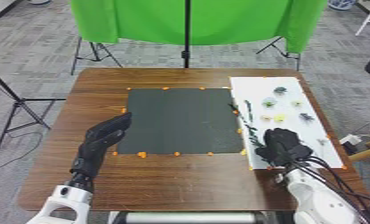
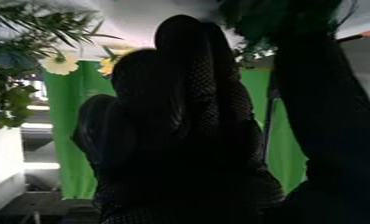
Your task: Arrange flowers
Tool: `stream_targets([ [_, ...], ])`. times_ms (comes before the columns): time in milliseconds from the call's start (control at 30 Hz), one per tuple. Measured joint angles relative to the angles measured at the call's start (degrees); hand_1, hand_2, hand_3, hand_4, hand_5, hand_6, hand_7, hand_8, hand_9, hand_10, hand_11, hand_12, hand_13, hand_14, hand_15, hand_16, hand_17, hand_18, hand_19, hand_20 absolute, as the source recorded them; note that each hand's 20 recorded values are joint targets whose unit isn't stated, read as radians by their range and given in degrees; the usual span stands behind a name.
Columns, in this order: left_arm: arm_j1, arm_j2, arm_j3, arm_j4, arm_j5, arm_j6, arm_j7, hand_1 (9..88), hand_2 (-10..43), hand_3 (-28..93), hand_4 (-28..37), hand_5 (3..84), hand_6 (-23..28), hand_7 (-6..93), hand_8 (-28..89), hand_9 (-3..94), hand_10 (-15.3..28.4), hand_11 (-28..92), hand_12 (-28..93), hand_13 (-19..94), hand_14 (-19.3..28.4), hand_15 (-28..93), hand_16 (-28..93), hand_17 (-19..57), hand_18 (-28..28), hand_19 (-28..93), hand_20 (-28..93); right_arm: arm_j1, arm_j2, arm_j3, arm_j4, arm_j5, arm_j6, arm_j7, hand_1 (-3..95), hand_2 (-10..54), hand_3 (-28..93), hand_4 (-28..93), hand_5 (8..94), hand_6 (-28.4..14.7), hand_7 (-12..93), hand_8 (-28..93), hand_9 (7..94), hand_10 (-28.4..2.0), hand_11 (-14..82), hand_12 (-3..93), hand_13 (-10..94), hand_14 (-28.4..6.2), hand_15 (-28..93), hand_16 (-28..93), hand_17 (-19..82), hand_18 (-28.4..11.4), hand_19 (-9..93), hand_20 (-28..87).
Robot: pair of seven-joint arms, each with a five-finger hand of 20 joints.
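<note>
In the head view my right hand [image 1: 284,143] is over the near part of the white sheet [image 1: 310,142], beside green leafy stems [image 1: 250,120]. Small flower heads, among them a yellow flower [image 1: 279,118], a pale one [image 1: 269,102] and a dark one [image 1: 280,90], lie farther up the sheet. My left hand [image 1: 108,134] is at the dark mat's left edge, fingers straight. In the right wrist view my right hand [image 2: 181,125] has its fingers curled in; green foliage [image 2: 13,95], a cream flower [image 2: 60,63] and a dark green bunch [image 2: 252,22] surround it. Whether it touches any is unclear.
A dark square mat [image 1: 180,120] with orange markers lies mid-table. Brown wood [image 1: 186,182] borders it on the near side. Beyond the table's far edge stand a green cloth [image 1: 146,22] and a black pole [image 1: 187,55].
</note>
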State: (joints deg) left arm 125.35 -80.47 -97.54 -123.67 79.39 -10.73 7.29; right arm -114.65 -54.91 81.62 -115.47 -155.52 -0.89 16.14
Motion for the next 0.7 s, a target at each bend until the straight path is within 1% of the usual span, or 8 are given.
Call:
stream_targets([
  [33, 0.0, -0.02, -0.01, 0.0, 0.02, -0.07, -0.07, 27.7, -7.7, 64, -14.9, 46.9, 1.7, 7.9, -6, 42.7, 11.2, 8, 13, 30, 14.7, 8, 4, 1.5, 13.0, 2, 19, 0.34, 0.1, -0.37, 0.03, -0.21, -0.18, 0.01, 80.8, -9.5, -19, 31, 75.1, -1.1, 31, 24, 82.4, -12.2, 38.1, 32.9, 82, -6.1, 65, 29, 60, -12.7, 93, 48],
  [67, 0.0, -0.03, -0.03, 0.0, 0.03, -0.13, -0.15, 27.7, -7.7, 64, -14.9, 46.7, 1.7, 7.8, -6, 42.7, 11.2, 8, 13, 30, 14.7, 8, 4, 1.5, 13.0, 2, 19, 0.67, 0.13, -0.8, 0.03, -0.29, -0.25, 0.01, 84.3, -9.5, -25, 37, 76.0, -0.7, 32, 25, 83.9, -11.6, 36.4, 36.1, 84, -5.6, 65, 29, 61, -12.5, 93, 50],
  [133, -0.01, -0.03, -0.09, 0.0, 0.06, -0.32, -0.3, 27.8, -7.6, 64, -14.9, 46.7, 1.7, 7.7, -6, 42.6, 11.2, 8, 13, 30, 14.7, 8, 4, 1.5, 13.0, 2, 19, 1.15, 0.1, -1.66, 0.11, -0.25, -0.3, -0.06, 86.6, -9.5, -28, 48, 77.9, 0.1, 33, 26, 86.7, -10.7, 35.2, 39.3, 86, -4.9, 66, 30, 64, -11.6, 93, 52],
  [200, -0.03, -0.03, -0.21, -0.01, 0.07, -0.53, -0.38, 27.8, -7.6, 64, -14.9, 46.6, 1.8, 7.5, -6, 42.6, 11.2, 8, 13, 30, 14.7, 8, 4, 1.5, 13.0, 2, 19, 1.4, -0.07, -1.98, 0.18, 0.01, -0.31, -0.11, 87.2, -9.5, -28, 55, 78.9, 0.6, 34, 27, 87.9, -10.2, 36.1, 40.2, 87, -4.6, 67, 31, 66, -11.2, 93, 55],
  [400, -0.05, -0.03, -0.45, -0.02, 0.06, -0.73, -0.48, 27.8, -7.7, 64, -14.8, 46.5, 1.8, 7.4, -5, 42.4, 11.2, 8, 13, 30, 14.8, 8, 4, 1.4, 13.1, 2, 19, 1.82, -0.4, -1.56, 0.33, 3.39, -0.95, -0.02, 87.0, -9.5, -28, 64, 77.6, -0.1, 37, 29, 88.3, -9.7, 37.3, 41.3, 88, -3.9, 68, 32, 69, -10.3, 93, 56],
  [500, -0.01, -0.03, -0.48, -0.04, -0.16, -0.73, -0.53, 27.8, -7.7, 64, -14.8, 46.5, 1.7, 7.5, -5, 42.3, 11.0, 8, 14, 30, 14.8, 8, 4, 1.3, 13.1, 2, 19, 1.84, -0.4, -0.98, 0.27, 5.56, -1.3, 0.04, 86.5, -9.5, -28, 67, 76.7, -0.2, 38, 30, 88.2, -9.7, 37.7, 41.2, 89, -3.8, 68, 32, 69, -10.3, 93, 56],
  [700, -0.06, 0.07, -0.49, -0.04, -1.66, -0.74, -0.57, 27.7, -7.5, 64, -14.9, 46.8, 1.8, 7.7, -5, 42.7, 11.1, 8, 14, 30, 14.7, 8, 4, 1.3, 13.2, 2, 19, 1.88, 0.5, 0.27, -0.67, 8.56, -1.21, 0.59, 85.7, -9.5, -28, 70, 75.6, -0.4, 41, 31, 87.8, -9.6, 40.6, 40.2, 89, -3.5, 69, 32, 69, -10.6, 93, 58],
])
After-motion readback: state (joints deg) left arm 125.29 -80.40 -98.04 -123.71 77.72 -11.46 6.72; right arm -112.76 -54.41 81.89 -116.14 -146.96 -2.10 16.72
